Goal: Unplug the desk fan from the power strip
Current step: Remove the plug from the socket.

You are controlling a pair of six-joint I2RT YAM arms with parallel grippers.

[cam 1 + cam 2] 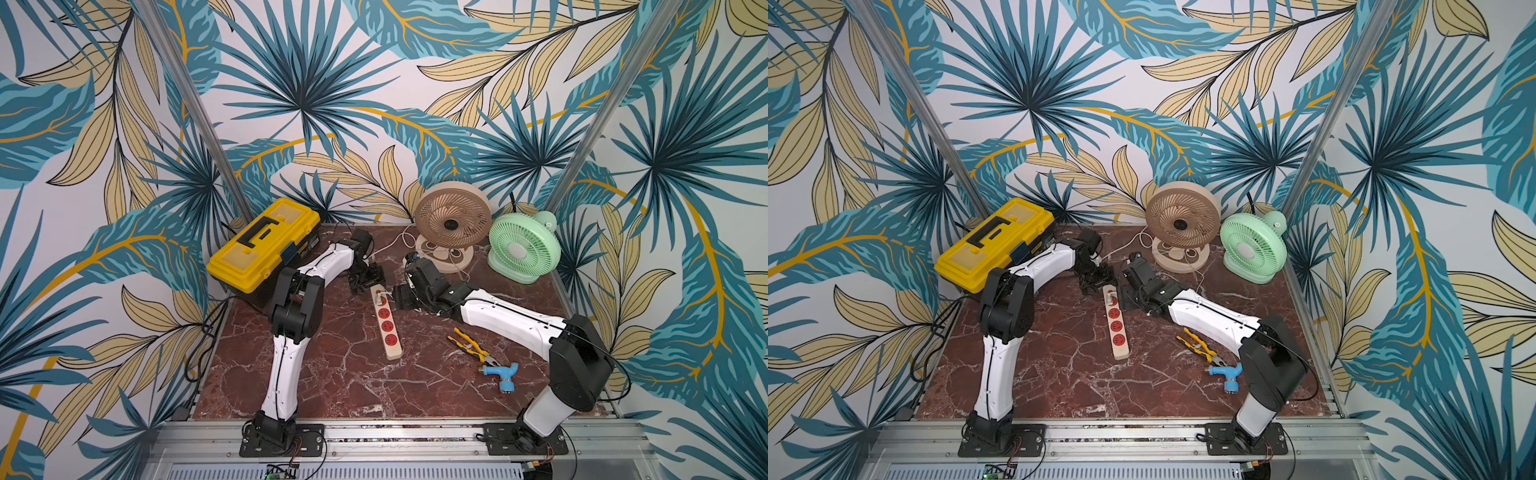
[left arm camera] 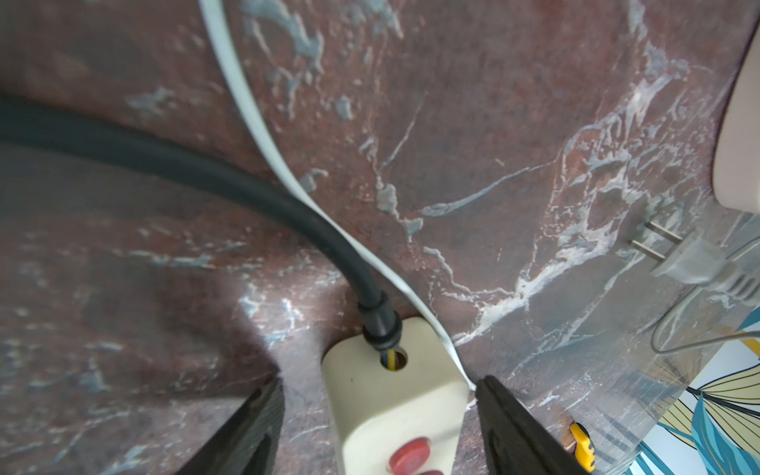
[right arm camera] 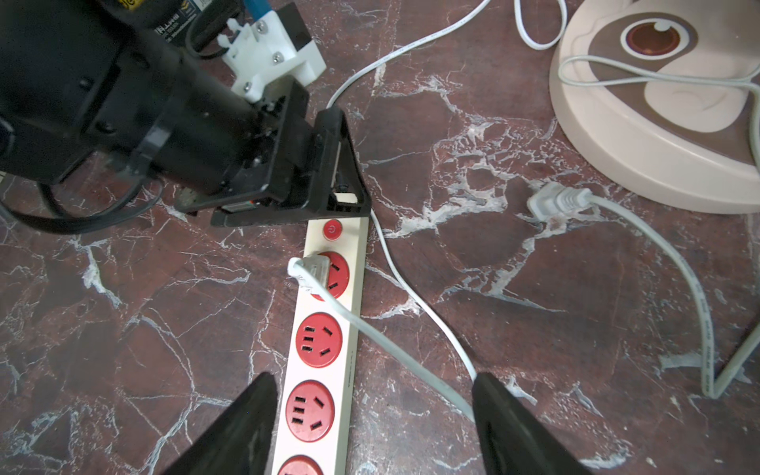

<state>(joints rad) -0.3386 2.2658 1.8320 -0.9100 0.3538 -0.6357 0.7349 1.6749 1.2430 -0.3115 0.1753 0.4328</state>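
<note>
Arms on both sides bend inward over the marble table (image 1: pixel 332 374), toward the far end of the power strip (image 1: pixel 387 328). The strip lies mid-table and runs near to far. The left gripper (image 1: pixel 365 279) points down over the strip's far end. The right gripper (image 1: pixel 398 297) is stretched low from the right, level with the farthest socket.

In the left wrist view the left gripper's fingers (image 2: pixel 255 423) stand spread on either side of the strip's end. One has a clear gap; the other is just beside the corner, where a thin white cord (image 2: pixel 246 103) passes. Nothing is pinched. Only this view plainly shows the black cord (image 2: pixel 205 172) entering the strip's end.

The right wrist view shows the right gripper's jaws wide apart above the strip, clamping nothing. A white plug (image 3: pixel 311 269) sits in the farthest socket, next to the red button (image 3: pixel 332 229). A second plug (image 3: pixel 551 200) lies loose on the table near the base of the beige fan (image 3: pixel 658 123).

Both top views add a green fan (image 1: pixel 524 246) at far right and a yellow toolbox (image 1: pixel 262 245) at far left.
</note>
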